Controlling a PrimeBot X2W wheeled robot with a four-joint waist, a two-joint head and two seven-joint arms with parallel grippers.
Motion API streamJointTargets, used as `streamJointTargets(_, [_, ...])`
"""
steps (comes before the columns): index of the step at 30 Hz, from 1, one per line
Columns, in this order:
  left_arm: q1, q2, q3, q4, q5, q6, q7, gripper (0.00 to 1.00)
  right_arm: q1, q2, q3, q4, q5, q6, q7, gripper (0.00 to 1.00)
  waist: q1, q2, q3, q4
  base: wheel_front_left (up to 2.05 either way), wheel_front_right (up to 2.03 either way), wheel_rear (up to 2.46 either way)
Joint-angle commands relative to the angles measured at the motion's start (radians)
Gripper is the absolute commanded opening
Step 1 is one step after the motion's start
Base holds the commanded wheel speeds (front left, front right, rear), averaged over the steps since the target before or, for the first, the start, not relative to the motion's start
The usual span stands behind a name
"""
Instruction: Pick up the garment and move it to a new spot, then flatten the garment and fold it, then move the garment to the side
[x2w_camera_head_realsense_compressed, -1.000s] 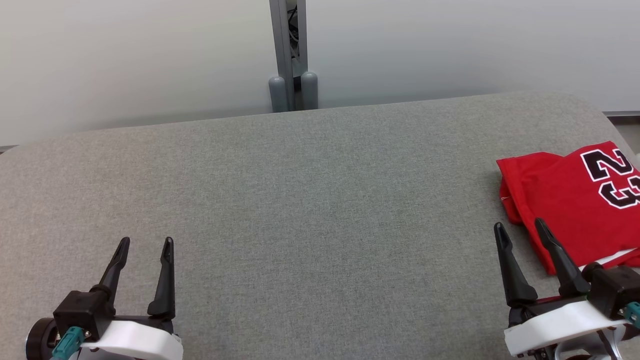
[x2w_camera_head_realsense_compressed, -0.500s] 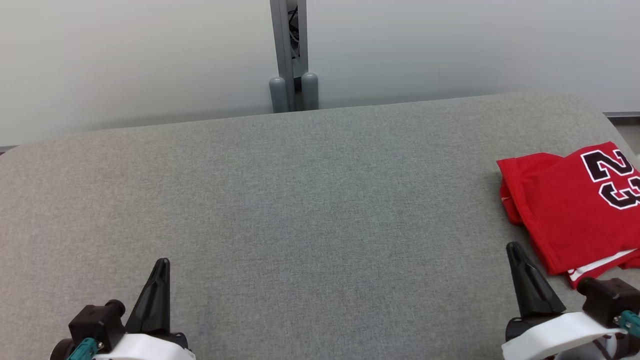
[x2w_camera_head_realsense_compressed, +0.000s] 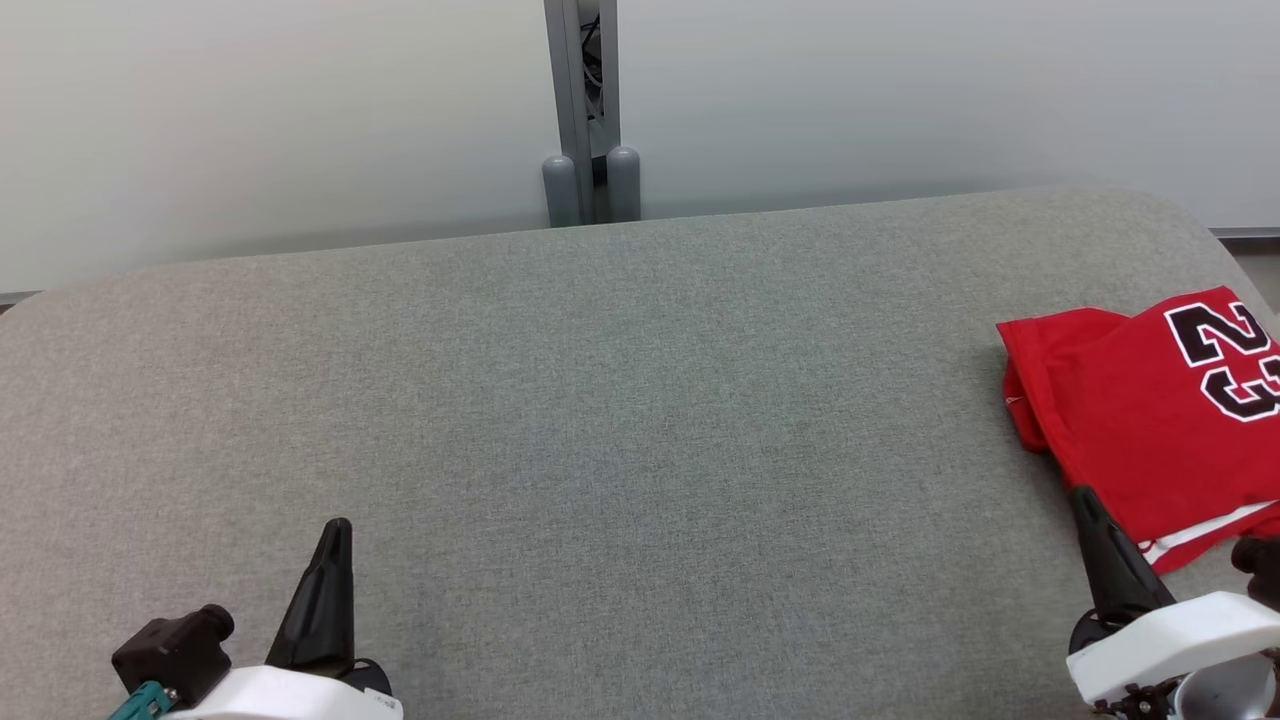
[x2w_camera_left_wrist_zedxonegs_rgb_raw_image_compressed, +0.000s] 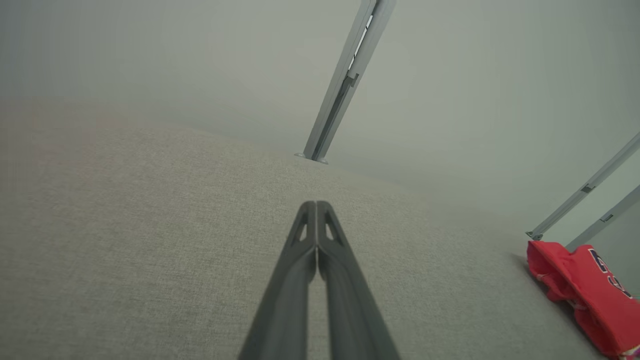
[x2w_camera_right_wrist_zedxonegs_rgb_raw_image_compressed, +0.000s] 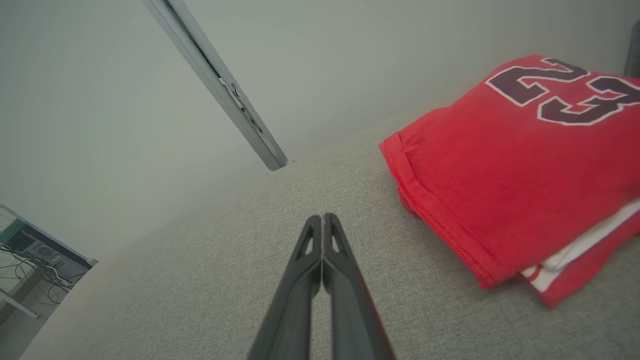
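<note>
A folded red garment (x2w_camera_head_realsense_compressed: 1140, 420) with a black "23" lies at the right end of the grey table (x2w_camera_head_realsense_compressed: 620, 400); it is seen too in the right wrist view (x2w_camera_right_wrist_zedxonegs_rgb_raw_image_compressed: 505, 165) and, small, in the left wrist view (x2w_camera_left_wrist_zedxonegs_rgb_raw_image_compressed: 585, 290). My right gripper (x2w_camera_head_realsense_compressed: 1085, 500) hovers just beside the garment's near left corner, its fingers pressed together and holding nothing (x2w_camera_right_wrist_zedxonegs_rgb_raw_image_compressed: 322, 220). My left gripper (x2w_camera_head_realsense_compressed: 338, 528) is low at the near left, far from the garment, fingers likewise shut with nothing between them (x2w_camera_left_wrist_zedxonegs_rgb_raw_image_compressed: 316, 206).
A grey metal post (x2w_camera_head_realsense_compressed: 583, 110) with two rounded feet stands behind the table's far edge against a pale wall. The table's rounded right corner is just beyond the garment. A desk with cables (x2w_camera_right_wrist_zedxonegs_rgb_raw_image_compressed: 30, 250) shows off to the side.
Both grippers have gone from open to shut and drawn back toward the bottom edge. The right one has slid rightward toward the garment. The garment has stayed in place.
</note>
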Motion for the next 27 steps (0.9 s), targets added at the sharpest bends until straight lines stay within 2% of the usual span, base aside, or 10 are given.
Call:
streamJointTargets(1, [-0.019,0.001,0.006,-0.012,-0.042,-0.012,-0.007,0.0,-0.031,-0.015,-0.021,0.003,0.046,0.0,0.021,0.0,0.0,-0.0001,0.0,0.001,0.0,0.0,0.0])
streamJointTargets(27, [-0.027,-0.05,0.003,-0.001,-0.351,-0.077,-0.032,0.0,-0.105,-0.034,-0.188,0.114,0.37,0.0,0.212,0.0,0.0,-0.0001,-0.005,0.008,0.0,0.0,0.0])
